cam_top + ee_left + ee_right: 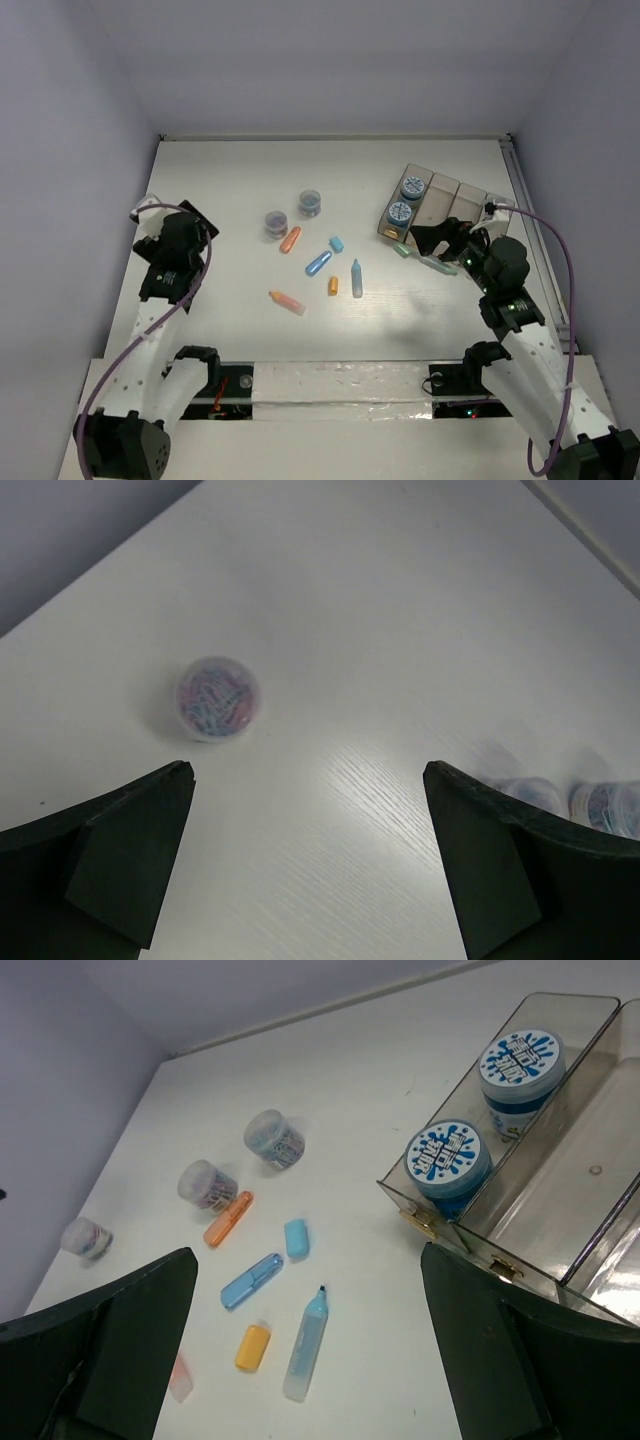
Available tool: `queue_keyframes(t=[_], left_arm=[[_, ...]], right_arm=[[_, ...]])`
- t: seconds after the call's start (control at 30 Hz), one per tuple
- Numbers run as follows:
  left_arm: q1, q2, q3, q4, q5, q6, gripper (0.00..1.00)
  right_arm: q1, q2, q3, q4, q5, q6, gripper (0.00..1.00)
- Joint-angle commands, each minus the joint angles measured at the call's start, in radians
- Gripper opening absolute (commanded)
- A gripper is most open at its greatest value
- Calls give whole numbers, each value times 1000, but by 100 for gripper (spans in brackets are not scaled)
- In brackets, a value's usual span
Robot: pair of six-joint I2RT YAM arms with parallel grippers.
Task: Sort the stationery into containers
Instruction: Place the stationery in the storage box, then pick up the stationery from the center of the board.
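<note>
The clear organiser box (455,200) stands at the far right; its leftmost compartment (560,1160) holds two blue-lidded tubs (448,1156) (521,1058). Loose on the table lie an orange stick (290,239), a blue stick (318,263), a blue cap (296,1237), an orange cap (252,1346), an uncapped blue marker (306,1344) and an orange-pink stick (287,302). Two small clear tubs (310,203) (275,223) stand behind them. Two pale green sticks (402,250) (438,265) lie beside my right gripper (440,238) (309,1250), which is open and empty. My left gripper (192,215) (308,770) is open and empty, facing a third small tub (217,698).
The third tub also shows in the right wrist view (85,1237), close to the left wall. Walls enclose the table on the left, back and right. The box's other compartments (610,1250) hold nothing that I can see.
</note>
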Motion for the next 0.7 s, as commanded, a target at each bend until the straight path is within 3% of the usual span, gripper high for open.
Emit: queue_keyframes(t=[0.0,0.23,0.67], left_arm=[[91,-12,-8,-53,69,32,99],[329,178,27,4,188,124,99],[367,411,104,60,276,223,99]], right_arm=[[7,22,49,27,-37,-21,100],[7,18,55,19,-43,-27,100],[7,61,55,44,-109,-17,100]])
